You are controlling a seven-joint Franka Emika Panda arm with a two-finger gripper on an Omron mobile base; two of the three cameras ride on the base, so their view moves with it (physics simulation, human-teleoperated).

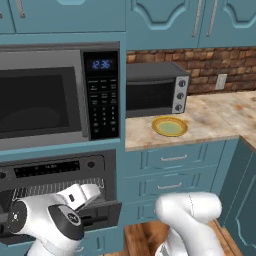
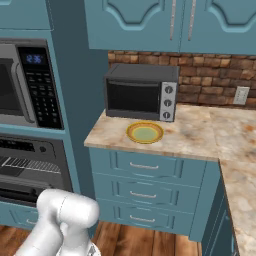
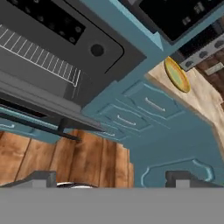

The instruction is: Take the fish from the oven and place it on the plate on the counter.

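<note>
One step is underway: the approach. Gripper point(image 3: 111, 180), fingers apart and empty, faces the open oven point(image 3: 57, 65); next, reach onto its rack point(image 3: 39, 54) toward the fish.

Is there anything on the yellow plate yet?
No, the plate sits bare on the counter in front of the toaster oven.

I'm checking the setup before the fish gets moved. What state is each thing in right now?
oven: door dropped open, wire rack visible, no fish visible from here
plate: bare, flat on the counter in front of the toaster oven
toaster oven: door closed
microwave: door closed, clock lit
gripper: open, holding nothing
</note>
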